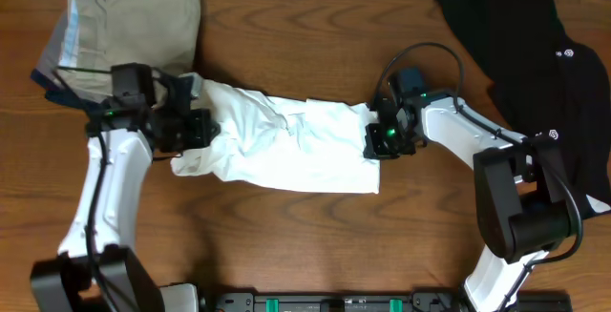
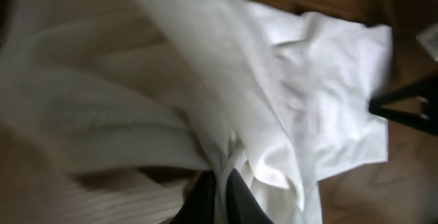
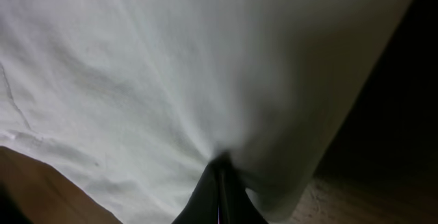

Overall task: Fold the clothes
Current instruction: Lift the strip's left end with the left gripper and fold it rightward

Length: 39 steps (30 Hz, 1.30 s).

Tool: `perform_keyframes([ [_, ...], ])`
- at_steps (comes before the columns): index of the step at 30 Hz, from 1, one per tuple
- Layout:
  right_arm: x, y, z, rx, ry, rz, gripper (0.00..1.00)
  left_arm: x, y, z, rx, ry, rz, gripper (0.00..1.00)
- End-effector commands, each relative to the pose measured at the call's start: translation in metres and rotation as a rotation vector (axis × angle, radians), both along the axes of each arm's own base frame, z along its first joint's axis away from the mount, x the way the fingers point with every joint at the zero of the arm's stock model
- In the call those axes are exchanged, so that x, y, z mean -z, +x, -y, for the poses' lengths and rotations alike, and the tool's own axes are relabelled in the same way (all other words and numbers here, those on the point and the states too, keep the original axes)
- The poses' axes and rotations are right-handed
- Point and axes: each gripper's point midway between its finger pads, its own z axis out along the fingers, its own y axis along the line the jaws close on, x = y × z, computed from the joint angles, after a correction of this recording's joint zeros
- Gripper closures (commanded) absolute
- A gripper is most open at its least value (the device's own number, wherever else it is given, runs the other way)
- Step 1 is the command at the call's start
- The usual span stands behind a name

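Overhead: crumpled white cotton T-shirt [image 1: 286, 150] lies stretched across the middle of the brown wooden worktop [image 1: 286, 245]. Left gripper [image 1: 203, 127] is clenched on its left end and right gripper [image 1: 372, 140] on its right edge. Both wrist views show fabric pinched tight.

The T-shirt [image 1: 286, 150] is white cloth, matt and soft, rumpled at its left end and smoother to the right; close up it shows a fine knit grain; the table [image 1: 286, 255] is brown wood with streaked grain and a faint satin sheen; the black garment [image 1: 516, 35] at far right is matt cloth; the khaki clothes [image 1: 134, 21] at far left look a firmer matt weave; the arm shells [image 1: 103, 193] are smooth white plastic, slightly glossy; the left gripper [image 2: 217, 193] and right gripper [image 3: 220, 186] look dark and smooth.
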Motion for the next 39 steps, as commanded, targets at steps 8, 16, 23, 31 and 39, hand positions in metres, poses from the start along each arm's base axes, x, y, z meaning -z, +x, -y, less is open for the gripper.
perform_keyframes([
  [8, 0.0, -0.006, -0.001, 0.011, 0.001, -0.017, 0.99, -0.02, -0.002, 0.111, 0.257, 0.055, 0.128, 0.94],
  [16, -0.002, -0.003, -0.004, 0.013, 0.02, -0.007, 0.99, -0.024, -0.012, 0.185, 0.37, 0.037, 0.211, 0.94],
  [23, -0.009, 0.009, -0.008, 0.034, 0.103, 0.022, 0.99, -0.005, -0.008, 0.216, 0.395, 0.03, 0.215, 0.94],
  [31, -0.01, 0.013, -0.006, 0.041, 0.106, 0.034, 0.99, 0.017, 0.001, 0.25, 0.411, -0.011, 0.235, 0.83],
  [39, -0.038, 0.041, -0.007, 0.118, 0.19, 0.127, 0.99, 0.001, 0.007, 0.252, 0.403, -0.031, 0.28, 0.02],
])
